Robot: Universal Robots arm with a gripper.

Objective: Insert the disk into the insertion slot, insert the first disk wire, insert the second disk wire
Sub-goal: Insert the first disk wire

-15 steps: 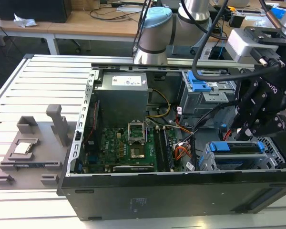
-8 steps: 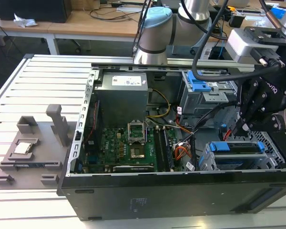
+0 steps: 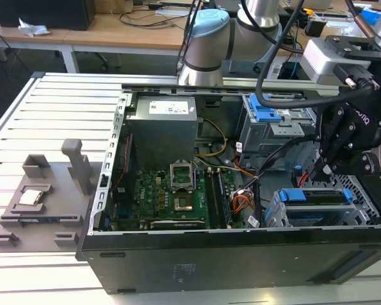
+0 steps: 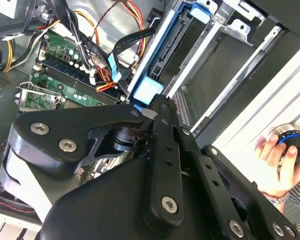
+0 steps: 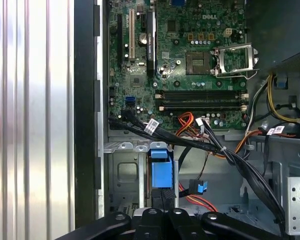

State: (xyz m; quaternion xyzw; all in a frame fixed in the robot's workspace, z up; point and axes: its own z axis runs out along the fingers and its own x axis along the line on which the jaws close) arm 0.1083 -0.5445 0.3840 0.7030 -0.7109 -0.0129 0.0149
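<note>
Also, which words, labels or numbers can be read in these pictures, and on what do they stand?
On the power supply, a white label: too small to read.
On the black cables, white tags: too small to read.
No text can be quoted with certainty.

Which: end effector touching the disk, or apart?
Cannot tell. In the second wrist view the end effector overlaps the disk at its blue carrier; any gap is hidden.

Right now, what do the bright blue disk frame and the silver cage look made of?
The disk carrier looks like moulded plastic: even bright blue, dull sheen. The insertion slot looks like bare sheet metal, possibly steel: silver-grey, thin folded walls, punched holes.
</note>
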